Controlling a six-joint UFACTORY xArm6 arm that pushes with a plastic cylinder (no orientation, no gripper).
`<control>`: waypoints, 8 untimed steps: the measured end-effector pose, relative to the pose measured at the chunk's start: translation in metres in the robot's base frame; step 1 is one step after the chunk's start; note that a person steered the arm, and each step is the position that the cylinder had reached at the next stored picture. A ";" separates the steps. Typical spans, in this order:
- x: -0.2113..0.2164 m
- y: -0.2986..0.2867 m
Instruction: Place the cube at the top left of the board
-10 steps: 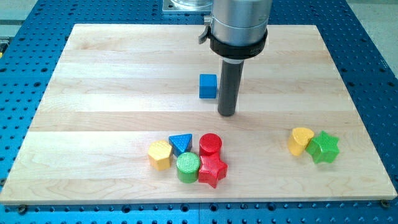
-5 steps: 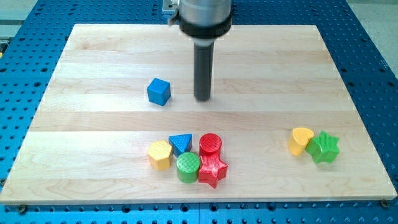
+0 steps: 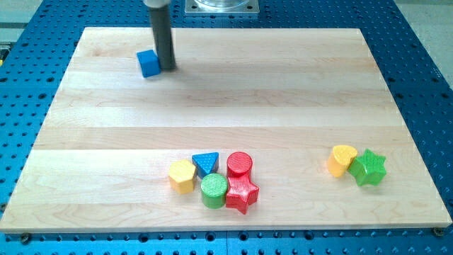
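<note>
The blue cube [image 3: 148,63] sits on the wooden board [image 3: 297,92] in its upper left part, near the top edge. My tip [image 3: 167,67] stands right beside the cube on its right side, touching or almost touching it. The rod rises from there out of the view's top.
A cluster at the bottom middle holds a yellow block [image 3: 182,176], a blue triangle [image 3: 206,163], a red cylinder [image 3: 239,164], a green cylinder [image 3: 213,190] and a red star [image 3: 242,193]. A yellow heart [image 3: 342,160] and a green star [image 3: 368,168] lie at the right.
The cube has slid up and to the left from the board's middle to the upper left. My tip has followed it, staying on its right side.
</note>
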State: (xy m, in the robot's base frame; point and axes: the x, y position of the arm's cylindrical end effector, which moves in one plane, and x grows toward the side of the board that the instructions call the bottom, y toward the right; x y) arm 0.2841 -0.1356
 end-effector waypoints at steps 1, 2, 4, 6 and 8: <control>0.011 -0.004; 0.036 -0.016; -0.001 -0.071; 0.022 -0.083; 0.017 -0.102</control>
